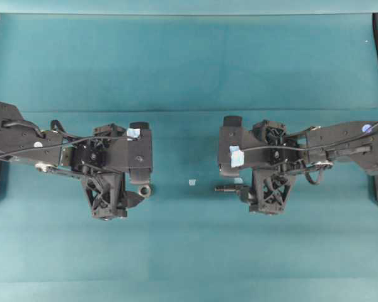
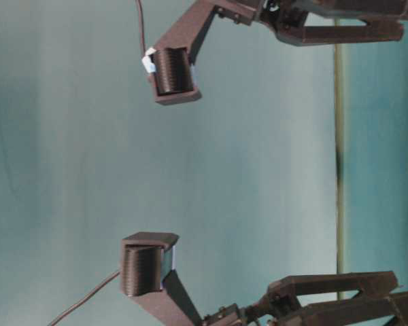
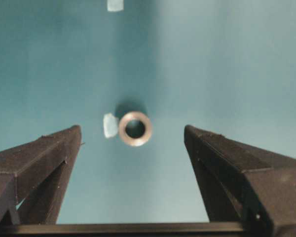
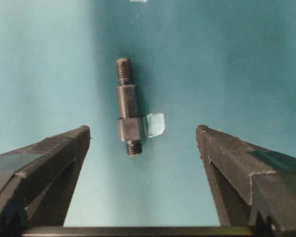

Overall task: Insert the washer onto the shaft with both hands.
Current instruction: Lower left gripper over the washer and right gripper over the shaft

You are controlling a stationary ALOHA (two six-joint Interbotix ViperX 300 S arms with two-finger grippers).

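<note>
The left black lattice-framed gripper (image 1: 145, 165) reaches in from the left edge of the overhead view, its long pointed fingers (image 3: 44, 163) spread wide with nothing between them. Flat on the teal table cover (image 1: 189, 63) ahead of those fingers, in the gap, lies the washer (image 3: 135, 128) — a small thick grey-tan metal ring with a round centre hole, untouched. A pale tape scrap (image 3: 109, 125) sits just beside its edge, and another pale scrap (image 1: 192, 182) lies on the cover between the two arms.

The right black gripper (image 1: 230, 154), entering from the right edge, also has its fingers (image 4: 246, 163) spread wide and holds nothing. The shaft (image 4: 128, 106) — a short dark grey stepped metal rod with threaded ends — lies on the cover between and ahead of those fingers, clear of both, with a pale tape piece (image 4: 155, 124) touching its thicker section.
</note>
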